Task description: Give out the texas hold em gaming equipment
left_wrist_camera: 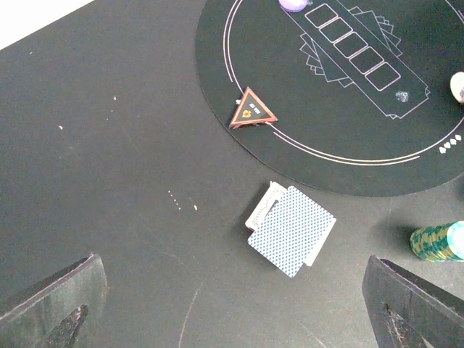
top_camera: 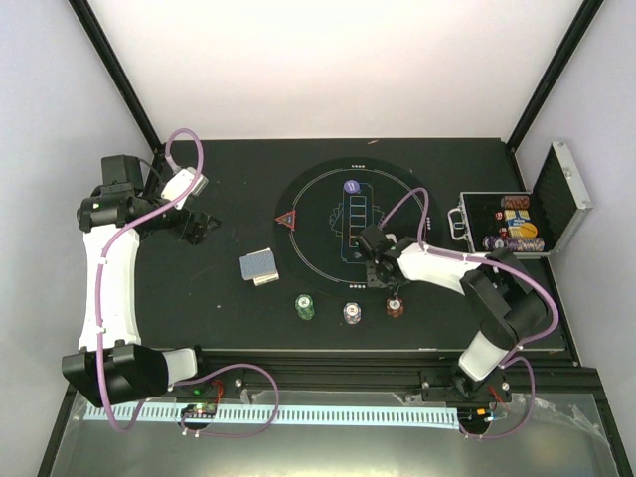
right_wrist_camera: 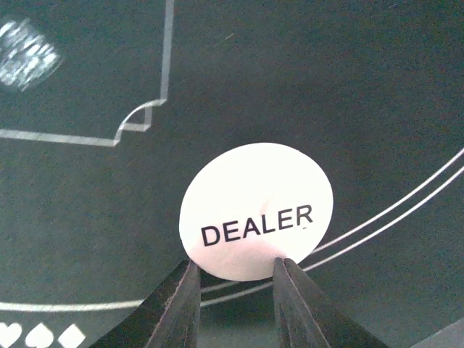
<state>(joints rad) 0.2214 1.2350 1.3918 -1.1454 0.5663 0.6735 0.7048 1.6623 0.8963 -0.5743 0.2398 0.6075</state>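
White round button (right_wrist_camera: 256, 210), black "DEALER" lettering, seen against black mat (right_wrist_camera: 362, 87) by its double white rim line. Right tool (right_wrist_camera: 235, 272): narrow gap between jaws, tips at button's near edge; gripping or not, cannot tell. Left tool (top_camera: 202, 227) spread wide, empty, above table (left_wrist_camera: 109, 181). Grey-blue-backed cards (left_wrist_camera: 291, 230) stacked on table beside mat. Red triangle marker (left_wrist_camera: 251, 110) on mat's edge. Green chips (top_camera: 305, 307), white chips (top_camera: 352, 313), brown-red chips (top_camera: 396, 307) in row on table.

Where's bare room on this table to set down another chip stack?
Free: left of the grey-blue card deck toward the left arm, and the far strip beyond the round black mat. Crowded: the near edge with green, white and brown-red chip stacks, and around the silver metal case.
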